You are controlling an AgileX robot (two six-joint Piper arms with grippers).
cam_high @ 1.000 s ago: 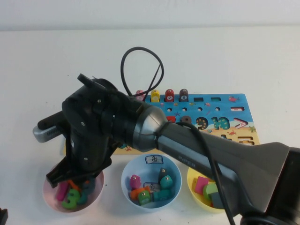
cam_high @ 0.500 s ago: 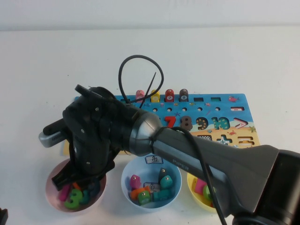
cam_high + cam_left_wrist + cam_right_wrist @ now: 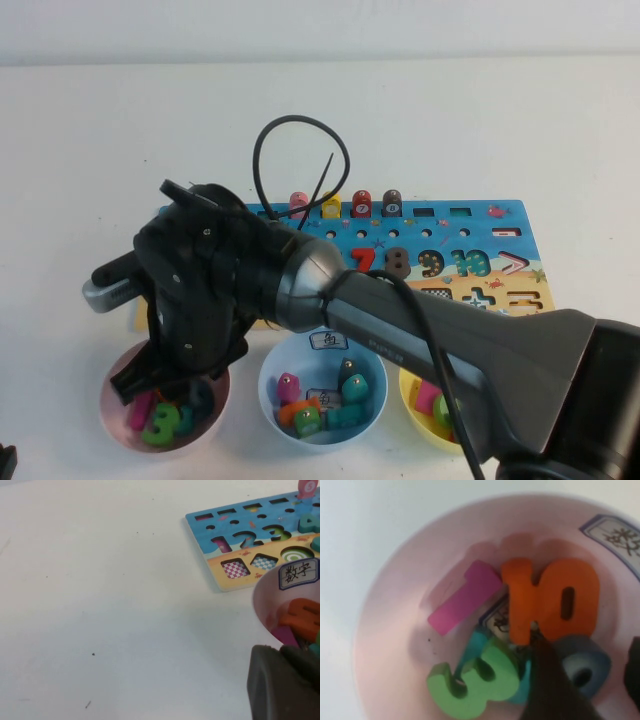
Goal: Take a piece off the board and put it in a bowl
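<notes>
The right gripper (image 3: 150,378) hangs over the pink bowl (image 3: 112,412) at lower left of the high view, jaws parted around nothing. The grey piece (image 3: 580,662) lies in the bowl beside the orange 10 (image 3: 550,597). A straight lift avoids snagging it. The left gripper just shows at the lower left edge; the board (image 3: 500,222) sits behind.
</notes>
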